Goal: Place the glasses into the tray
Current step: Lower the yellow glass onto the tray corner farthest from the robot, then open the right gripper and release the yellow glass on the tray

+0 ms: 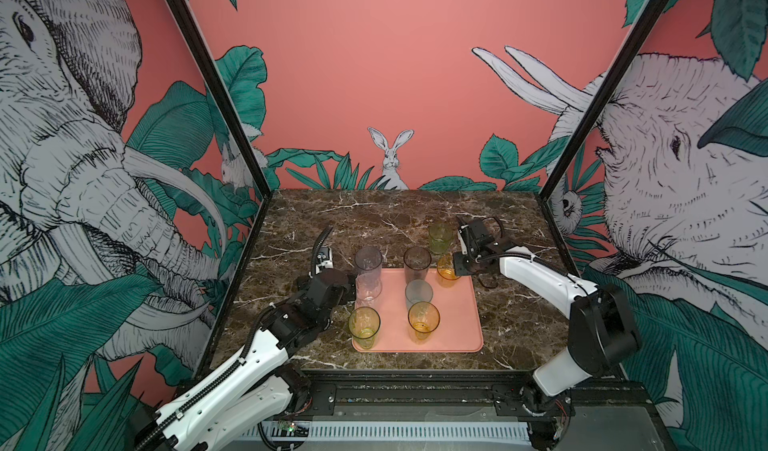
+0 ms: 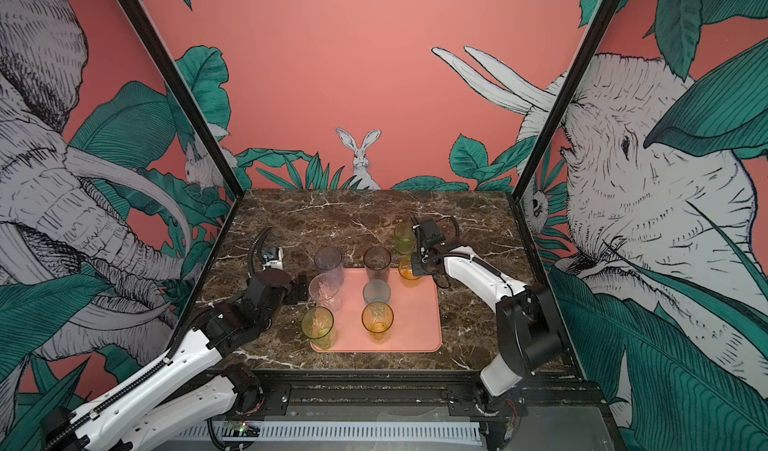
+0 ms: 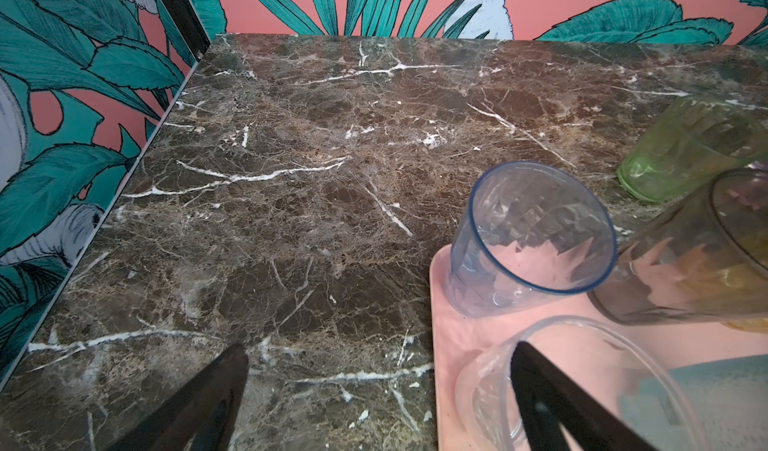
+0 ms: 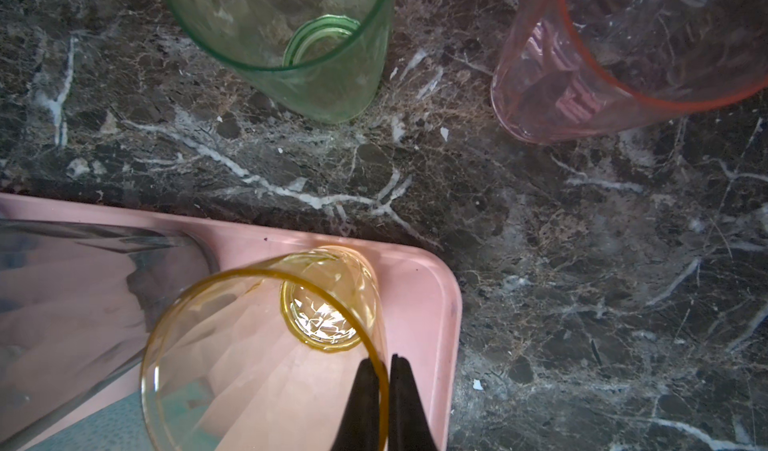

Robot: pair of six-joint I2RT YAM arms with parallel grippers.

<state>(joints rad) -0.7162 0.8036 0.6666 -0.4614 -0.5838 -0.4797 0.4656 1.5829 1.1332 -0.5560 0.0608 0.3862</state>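
The right fingers point(image 4: 405, 411) pinch an amber tumbler's point(image 4: 266, 345) rim (tray point(image 4: 419, 295) corner).

The salmon-pink tray point(image 1: 457, 328) lies flat near the desk's front edge, midway along it. Upright on it are a grey-violet tumbler point(image 1: 368, 262) at the far left corner, a clear tumbler point(image 1: 368, 289) and a yellow-green tumbler point(image 1: 364, 326) down its left edge, a smoky brown tumbler point(image 1: 417, 262) at the far edge, a short frosted blue-grey tumbler point(image 1: 419, 293) mid-tray, an amber tumbler point(image 1: 423, 321) just in front of it, and a second amber tumbler point(image 1: 445, 277) in the far right corner. Beyond that corner, on bare desk, stand a green tumbler point(image 1: 440, 237) and a pink tumbler point(image 4: 623, 54).
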